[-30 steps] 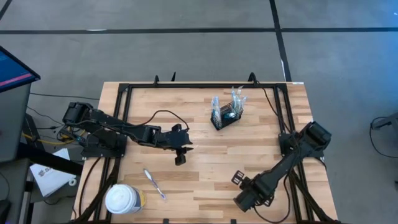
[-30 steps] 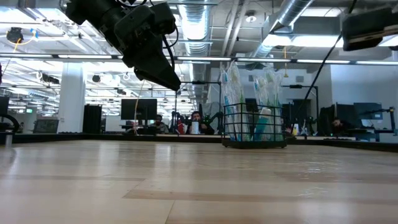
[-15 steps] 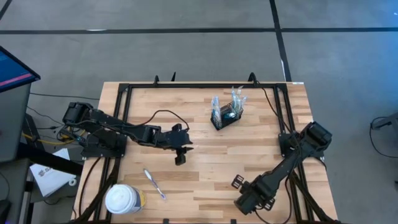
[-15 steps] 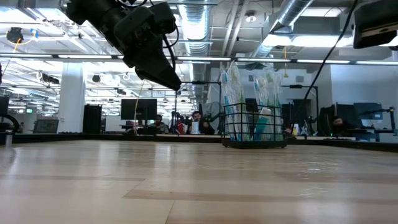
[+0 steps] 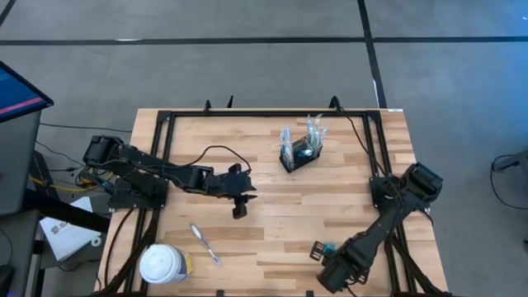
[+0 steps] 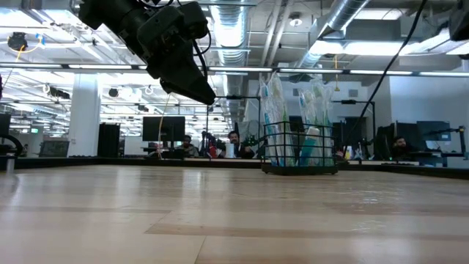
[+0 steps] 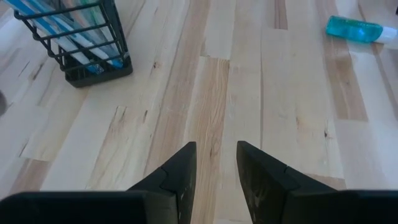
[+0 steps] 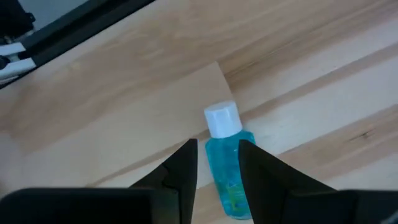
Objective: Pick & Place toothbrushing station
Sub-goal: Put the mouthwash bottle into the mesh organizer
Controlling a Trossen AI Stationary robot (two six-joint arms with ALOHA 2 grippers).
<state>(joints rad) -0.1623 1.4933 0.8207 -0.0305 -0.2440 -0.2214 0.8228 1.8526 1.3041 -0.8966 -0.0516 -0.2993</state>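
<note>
The black wire-mesh caddy (image 5: 299, 153) stands on its base at the far middle of the table, with several slim toothbrushes upright in it; it also shows in the low view (image 6: 300, 149). One toothbrush (image 5: 205, 244) lies flat near the front left. A small teal bottle with a white cap (image 8: 225, 163) lies on its side near the front right (image 5: 329, 247). My right gripper (image 8: 217, 145) hangs open above it, a finger showing on either side of it. My left gripper (image 5: 239, 211) hovers open over the middle of the table, slanting down.
A large white-lidded round tub (image 5: 163, 264) stands at the near left corner. A black frame (image 5: 169, 115) runs along the table's edges. Bare wood lies between the caddy and the teal bottle.
My right gripper has moved a little toward the table's near edge and rolled slightly; the teal bottle now shows beside it in the high view. The left arm has kept still.
</note>
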